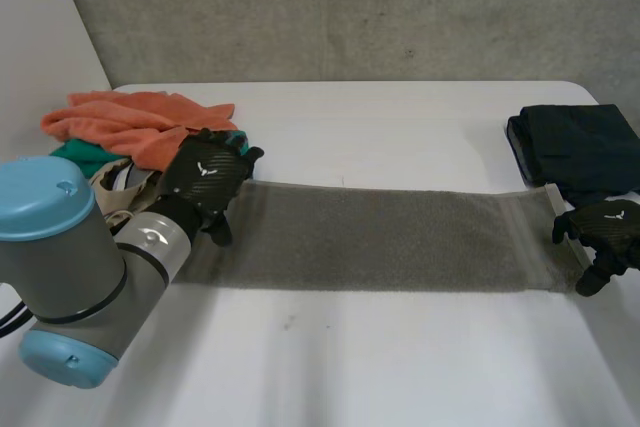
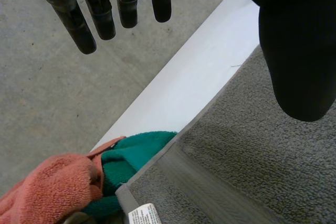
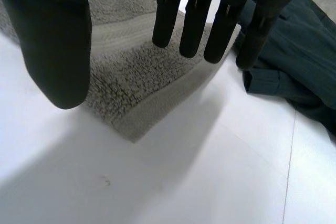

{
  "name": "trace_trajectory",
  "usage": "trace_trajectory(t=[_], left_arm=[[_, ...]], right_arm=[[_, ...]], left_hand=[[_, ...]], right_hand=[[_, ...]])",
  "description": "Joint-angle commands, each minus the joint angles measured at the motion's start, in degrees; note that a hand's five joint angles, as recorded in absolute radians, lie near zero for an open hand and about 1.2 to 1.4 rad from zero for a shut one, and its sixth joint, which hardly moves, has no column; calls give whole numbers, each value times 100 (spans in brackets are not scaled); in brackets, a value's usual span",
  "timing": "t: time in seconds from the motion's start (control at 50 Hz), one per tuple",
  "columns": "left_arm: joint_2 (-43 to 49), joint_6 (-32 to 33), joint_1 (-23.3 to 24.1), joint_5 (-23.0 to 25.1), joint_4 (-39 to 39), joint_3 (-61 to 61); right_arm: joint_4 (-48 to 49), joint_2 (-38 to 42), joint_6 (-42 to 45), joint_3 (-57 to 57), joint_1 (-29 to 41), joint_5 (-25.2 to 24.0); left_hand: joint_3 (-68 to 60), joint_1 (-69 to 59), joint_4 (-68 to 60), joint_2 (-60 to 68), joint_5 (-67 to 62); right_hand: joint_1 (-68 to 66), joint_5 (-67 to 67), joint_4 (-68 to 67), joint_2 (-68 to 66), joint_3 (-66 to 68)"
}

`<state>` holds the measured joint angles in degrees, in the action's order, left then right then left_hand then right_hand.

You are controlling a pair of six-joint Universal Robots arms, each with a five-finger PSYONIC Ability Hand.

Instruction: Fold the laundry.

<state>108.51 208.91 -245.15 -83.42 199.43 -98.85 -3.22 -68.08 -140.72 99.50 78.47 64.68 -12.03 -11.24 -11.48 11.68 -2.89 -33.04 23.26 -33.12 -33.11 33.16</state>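
Fingers straight and apart, gripping nothing, the left hand and right hand hover at the 9 and 3 o'clock ends of the grey towel spread flat on the table; it already lies in a long narrow strip, seemingly just let go.

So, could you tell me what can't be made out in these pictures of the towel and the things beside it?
Head view: the left end of the towel is hidden under the left hand and its arm.
Left wrist view: the print on the towel's label is too small to read.
Right wrist view: the dark garment is cut off by the edge, so its kind is unclear.
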Motion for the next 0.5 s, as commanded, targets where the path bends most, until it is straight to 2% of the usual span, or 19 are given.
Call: trace_trajectory(t=[0.02,0.04,0.06,0.22,0.4,0.48,0.5], left_arm=[[39,18,-7,-17,43,-20],[48,18,-7,-17,44,-20],[48,18,-7,-25,44,-20],[-5,-69,2,-34,70,-117],[-215,-113,-24,-52,61,-240],[-286,-113,-33,-52,44,-292],[-312,-122,-42,-52,44,-301]], right_arm=[[366,383,18,-44,11,36],[383,401,27,-62,2,45],[418,409,27,-71,-16,54],[630,374,79,-44,-481,80],[559,-12,798,-228,-1456,159],[411,-74,1011,-229,-1440,177],[340,-109,1002,-203,-1414,107]], left_hand=[[148,69,93,-113,234],[148,69,93,-113,234],[148,69,93,-113,234],[148,69,93,-113,234],[165,86,109,-130,251],[165,86,109,-130,251],[165,86,109,-130,251]], right_hand=[[-1935,1912,-1927,-1928,1923],[-3642,3619,-3634,-3635,3630],[-4686,4663,-4678,-4679,4674],[-4696,4674,-4688,-4689,4684],[-4696,4674,-4688,-4689,4684],[-4696,4674,-4688,-4689,4684],[-3653,3630,-3645,-3646,3641]])
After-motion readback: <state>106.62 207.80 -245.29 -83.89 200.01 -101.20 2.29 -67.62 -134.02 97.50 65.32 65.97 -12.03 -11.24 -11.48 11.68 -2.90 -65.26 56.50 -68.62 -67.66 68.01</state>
